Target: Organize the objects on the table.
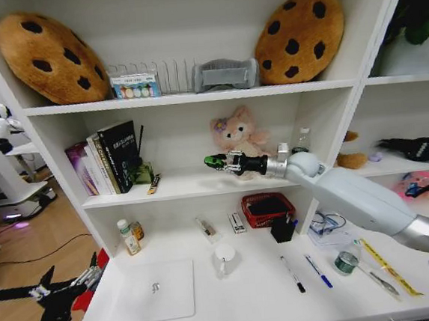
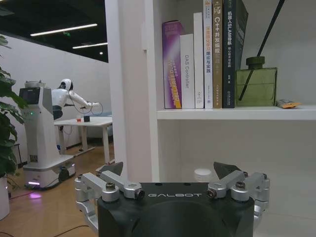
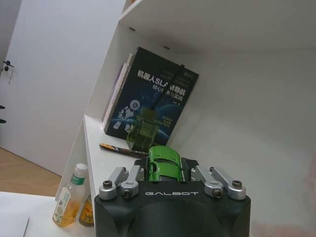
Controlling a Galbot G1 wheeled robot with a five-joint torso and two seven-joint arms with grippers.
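Note:
My right gripper [image 1: 218,162] reaches into the middle shelf, shut on the tiny green toy car [image 3: 163,162], which hangs just above the shelf board beside the pink plush. On the white table [image 1: 256,292] below lie the silver laptop [image 1: 154,292], the white mug [image 1: 225,259], a black pen [image 1: 293,274], a blue pen [image 1: 319,271], the yellow ruler [image 1: 388,267] and small bottles [image 1: 129,236]. My left gripper [image 1: 69,287] waits open off the table's left edge; in the left wrist view its fingers [image 2: 114,183] stand spread.
Books [image 1: 103,160] and a green diffuser bottle [image 3: 142,131] stand at the left of the middle shelf, with a small packet [image 1: 154,184] lying beside them. A red basket [image 1: 267,208] and a black holder [image 1: 284,229] sit at the table's back. Cookie cushions [image 1: 50,57] lean on the top shelf.

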